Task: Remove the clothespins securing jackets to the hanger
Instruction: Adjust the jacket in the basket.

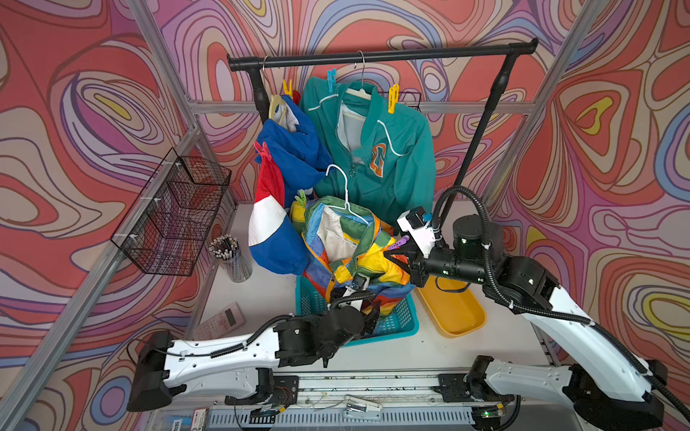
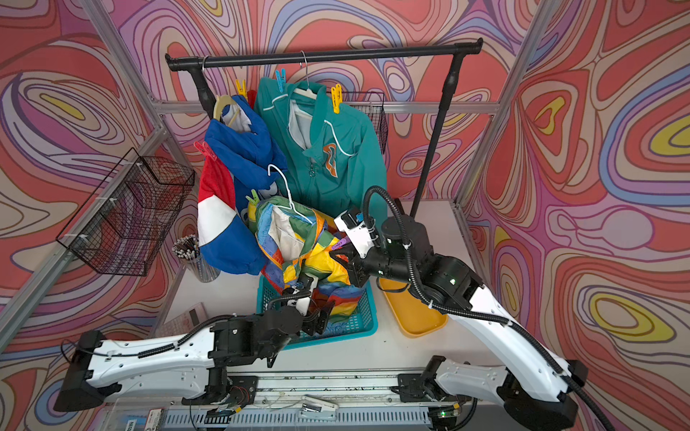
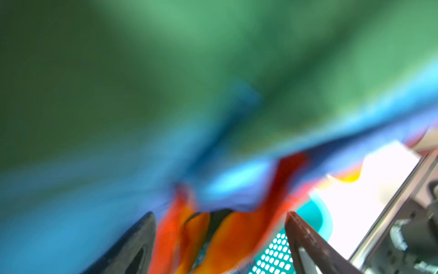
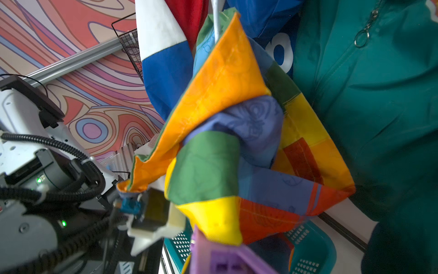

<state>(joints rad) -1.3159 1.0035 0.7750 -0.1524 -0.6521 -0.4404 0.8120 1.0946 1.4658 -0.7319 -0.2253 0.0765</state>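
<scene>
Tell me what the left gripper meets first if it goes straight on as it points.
Most likely the rainbow jacket: its fabric fills the wrist view right ahead of the left gripper's open jaws. Depth is blurred.

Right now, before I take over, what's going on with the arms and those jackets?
The right gripper is shut on a purple clothespin at the rainbow jacket. That jacket sags on its white hanger into the teal basket, off the rail. The left gripper sits open at that jacket's lower end, over the basket. A green clothespin is still on it. The teal jacket and blue jacket hang pegged on the rail.
</scene>
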